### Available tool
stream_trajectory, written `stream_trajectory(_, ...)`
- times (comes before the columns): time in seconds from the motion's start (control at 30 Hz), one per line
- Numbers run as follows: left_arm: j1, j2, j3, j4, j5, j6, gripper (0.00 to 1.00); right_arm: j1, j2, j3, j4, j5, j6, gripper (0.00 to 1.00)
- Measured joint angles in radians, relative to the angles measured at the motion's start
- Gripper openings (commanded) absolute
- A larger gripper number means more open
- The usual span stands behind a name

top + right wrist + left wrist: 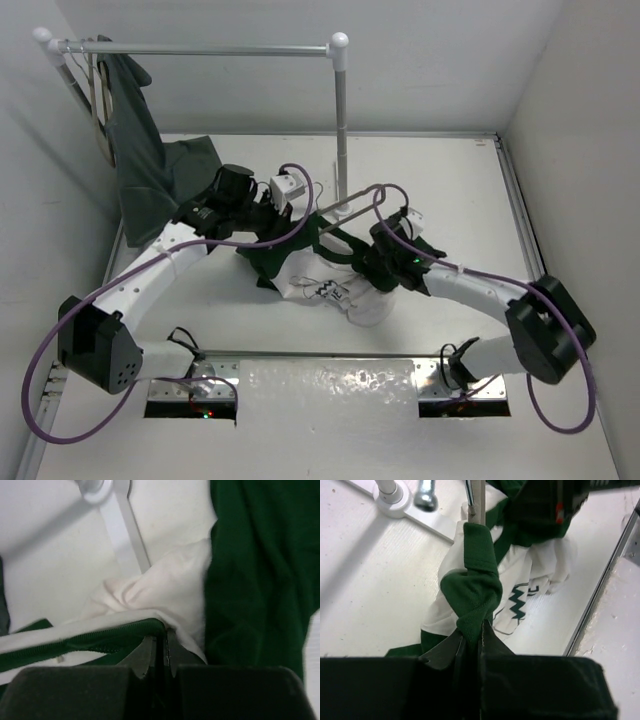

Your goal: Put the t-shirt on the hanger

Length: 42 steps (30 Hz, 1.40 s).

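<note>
- Shirt: dark green short-sleeved t-shirt with white front (340,285) lies bunched on white table (450,180).
- Left jaws clench its green cloth; thin brownish-grey hanger (476,500) at shirt's 12 o'clock.
- Right jaws clench its white-and-green edge.

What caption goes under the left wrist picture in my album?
Left gripper pinching the t-shirt, with the hanger poking out above it.
</note>
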Motion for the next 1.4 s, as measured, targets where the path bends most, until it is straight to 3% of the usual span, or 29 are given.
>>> stream_trajectory(0.1, 0.011, -0.010, 0.000, -0.027, 0.019, 0.090, 0.00, -0.056, -0.102, -0.034, -0.013, 0.003, -0.021, 0.00)
stream_trajectory(0.3, 0.020, -0.086, -0.045, -0.093, -0.004, 0.408, 0.00, -0.252, -0.385, -0.089, -0.040, -0.009, -0.121, 0.00)
stream_trajectory(0.43, 0.016, -0.103, -0.064, -0.111, -0.015, 0.549, 0.00, -0.301, -0.465, -0.070, -0.070, -0.053, -0.223, 0.00)
stream_trajectory(0.6, -0.006, -0.103, -0.064, -0.127, -0.074, 0.628, 0.00, -0.312, -0.403, 0.052, -0.149, -0.126, -0.445, 0.00)
stream_trajectory(0.83, -0.009, -0.035, -0.013, -0.132, -0.200, 0.618, 0.00, -0.321, -0.330, 0.307, -0.278, -0.286, -0.793, 0.00)
stream_trajectory(1.13, -0.035, 0.021, 0.064, -0.190, -0.234, 0.666, 0.00, -0.327, -0.262, 0.455, -0.468, -0.473, -1.110, 0.00)
stream_trajectory(1.4, -0.165, 0.080, 0.092, -0.281, -0.298, 0.797, 0.00, -0.193, -0.175, 0.607, -0.583, -0.521, -1.318, 0.00)
